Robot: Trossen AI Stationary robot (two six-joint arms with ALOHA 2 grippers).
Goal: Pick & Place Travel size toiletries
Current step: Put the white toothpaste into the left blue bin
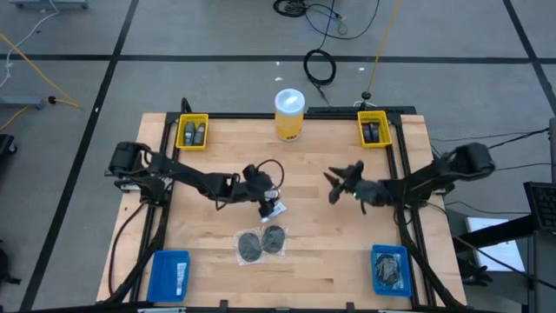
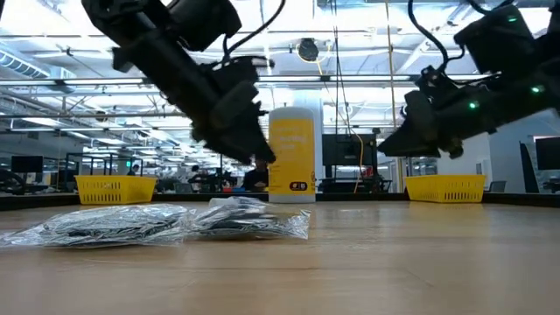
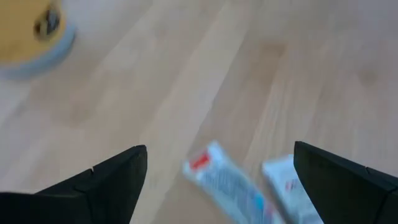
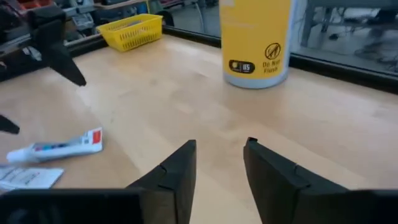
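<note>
Two slim white tubes [image 3: 227, 183] [image 3: 289, 190] lie flat on the wooden table near its middle [image 1: 274, 209]. My left gripper [image 3: 219, 148] hangs open just above them, touching neither. Two grey mesh discs in clear bags [image 1: 249, 246] [image 1: 274, 236] lie on the table nearer the front edge, and show in the low view [image 2: 114, 223] [image 2: 249, 219]. My right gripper [image 4: 221, 142] is right of the table's middle [image 1: 331, 188], pointing toward the left, its fingers a little apart with nothing between them.
A large yellow jar with a white lid [image 1: 289, 113] stands at the far edge. Yellow baskets [image 1: 192, 132] [image 1: 373, 129] sit at the far corners, both holding small dark containers. Blue bins [image 1: 169, 274] [image 1: 390, 268] sit at the near corners. Bare wood lies between the two grippers.
</note>
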